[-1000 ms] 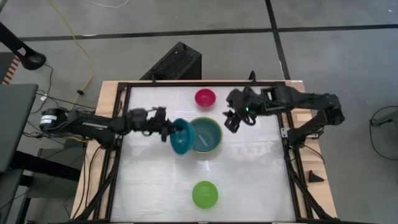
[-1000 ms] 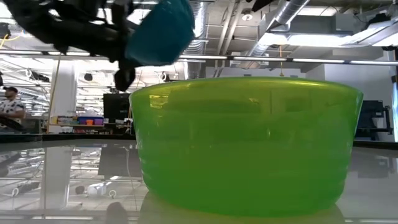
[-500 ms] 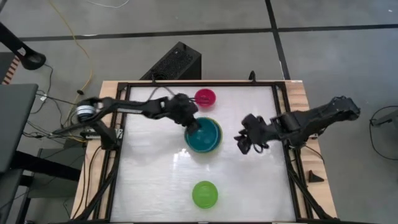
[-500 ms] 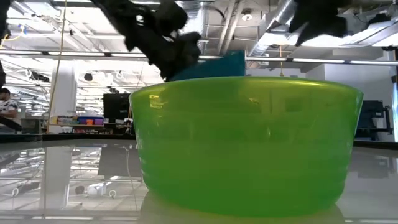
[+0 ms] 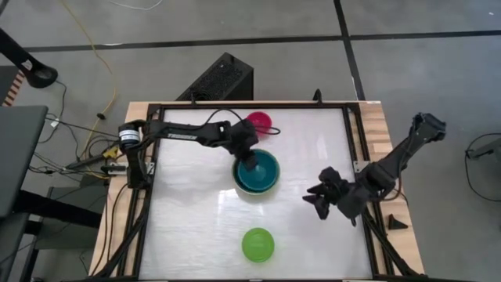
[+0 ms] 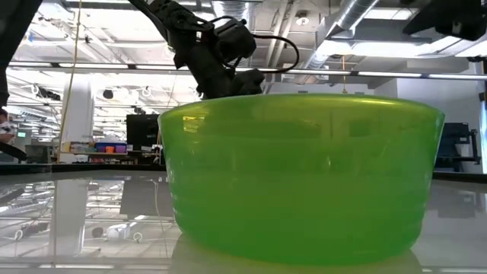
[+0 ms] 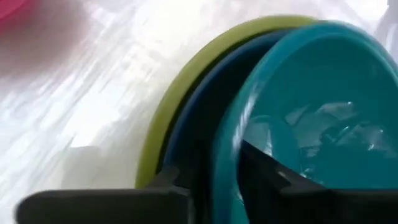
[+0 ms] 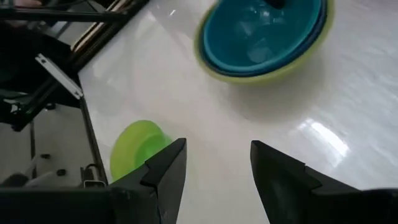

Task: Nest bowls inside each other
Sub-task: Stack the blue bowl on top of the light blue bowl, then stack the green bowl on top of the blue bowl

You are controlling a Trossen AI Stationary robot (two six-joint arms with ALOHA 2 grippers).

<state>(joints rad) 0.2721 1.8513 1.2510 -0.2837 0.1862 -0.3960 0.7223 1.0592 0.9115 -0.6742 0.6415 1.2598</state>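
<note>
The teal bowl [image 5: 261,175] sits nested in the light blue bowl [image 7: 198,121], which sits in the olive-green bowl [image 7: 186,81] at the table's middle. My left gripper [image 5: 249,161] is at the stack's far-left rim, open. One finger [image 7: 270,180] is inside the teal bowl and one [image 7: 174,183] is outside its rim. The magenta bowl [image 5: 258,121] stands at the far edge. The lime-green bowl [image 5: 257,244] stands near the front edge. My right gripper [image 5: 316,200] hangs open and empty above the table's right part, its fingers [image 8: 168,168] toward the lime-green bowl [image 8: 132,149]. My left gripper straddles the teal bowl's rim [image 7: 225,168] on the stack's far-left side, slanting down from the left, one finger inside and one outside. I cannot tell whether either finger touches the rim. The bowl rests tilted in the stack.
The lime-green bowl [image 6: 300,179] fills most of the low view. Black frame rails [image 5: 358,168] run along the table's edges. A black box [image 5: 223,78] stands beyond the far edge. Bare table [image 5: 196,211] lies between the stack and the lime-green bowl.
My left gripper has carried the teal bowl toward the right and down. The bowl was lifted and tilted beside the stack and now sits still tilted inside the light blue bowl. My right gripper has swung from the far side beside the stack toward the near right and sunk lower.
</note>
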